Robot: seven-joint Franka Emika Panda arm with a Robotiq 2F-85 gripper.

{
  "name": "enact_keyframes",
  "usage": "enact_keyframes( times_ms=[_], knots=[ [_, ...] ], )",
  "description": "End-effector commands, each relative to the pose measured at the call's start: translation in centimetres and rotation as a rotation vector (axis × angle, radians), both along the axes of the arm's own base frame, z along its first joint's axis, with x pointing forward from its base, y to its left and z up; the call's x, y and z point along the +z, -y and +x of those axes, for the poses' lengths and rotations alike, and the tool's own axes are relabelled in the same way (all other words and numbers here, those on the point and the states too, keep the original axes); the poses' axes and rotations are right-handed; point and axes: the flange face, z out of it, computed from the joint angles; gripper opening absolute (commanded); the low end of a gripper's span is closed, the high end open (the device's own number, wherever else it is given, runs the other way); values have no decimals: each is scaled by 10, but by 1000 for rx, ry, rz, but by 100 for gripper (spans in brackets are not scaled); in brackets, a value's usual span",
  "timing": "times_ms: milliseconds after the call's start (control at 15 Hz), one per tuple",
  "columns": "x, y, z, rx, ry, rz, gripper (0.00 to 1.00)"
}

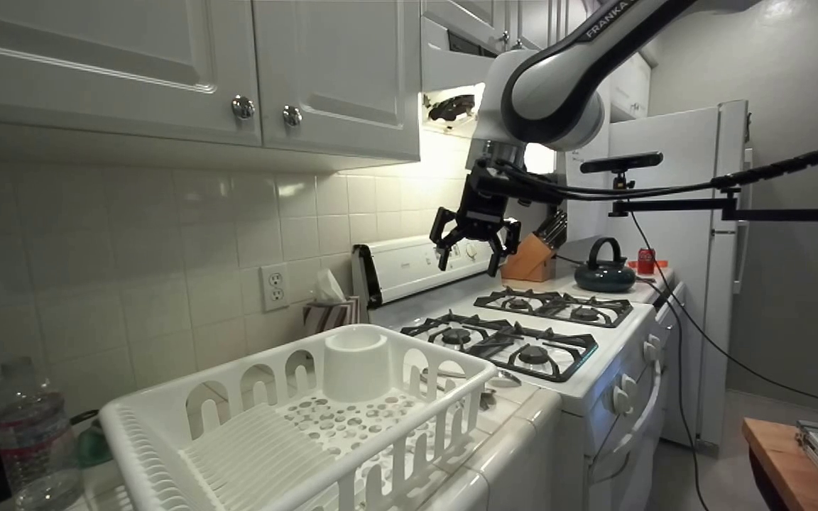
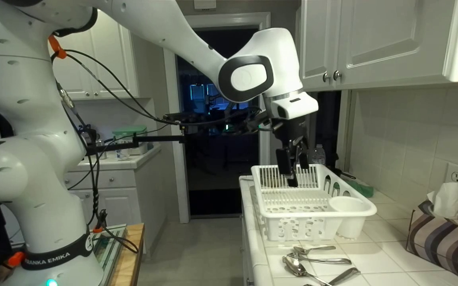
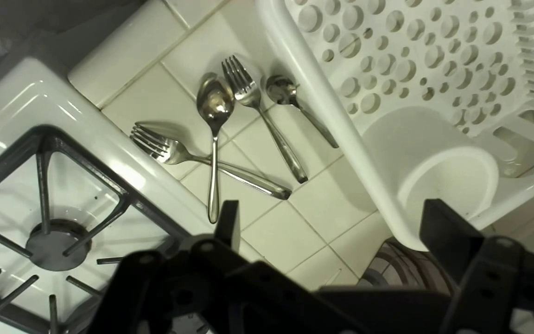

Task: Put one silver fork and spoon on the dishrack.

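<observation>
Two silver forks, one right of the large spoon (image 3: 274, 132) and one under its handle (image 3: 174, 154), lie on the white tile counter in the wrist view. A large silver spoon (image 3: 216, 104) crosses the left fork, and a small spoon (image 3: 282, 90) lies beside the dishrack (image 3: 336, 120). In an exterior view the large spoon (image 2: 296, 267) lies before the white dishrack (image 2: 300, 215); elsewhere the dishrack (image 1: 416, 420) partly hides the cutlery. Its round utensil cup (image 1: 356, 369) holds nothing visible. My gripper (image 3: 332, 213) is open and empty, high above the stove side in an exterior view (image 1: 469, 270).
A gas stove (image 1: 533, 355) with black grates adjoins the counter. A striped tissue box (image 2: 437, 238) stands by the wall. A water bottle (image 1: 34, 440) is beyond the rack. A knife block (image 1: 530, 259) and kettle (image 1: 604, 275) stand past the stove. Cabinets (image 1: 338, 71) hang above.
</observation>
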Motion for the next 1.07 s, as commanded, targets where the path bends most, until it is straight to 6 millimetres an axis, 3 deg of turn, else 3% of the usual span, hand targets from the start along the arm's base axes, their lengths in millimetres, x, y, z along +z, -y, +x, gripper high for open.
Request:
enact_keyframes(
  times_ms=[0,267,600,1000],
  knots=[
    [1,0,0,-1,0,1,100],
    [-3,2,6,-16,-4,-18,100],
    [-49,37,13,-32,-79,-80,100],
    [-107,56,24,-9,-76,-112,100]
  ],
)
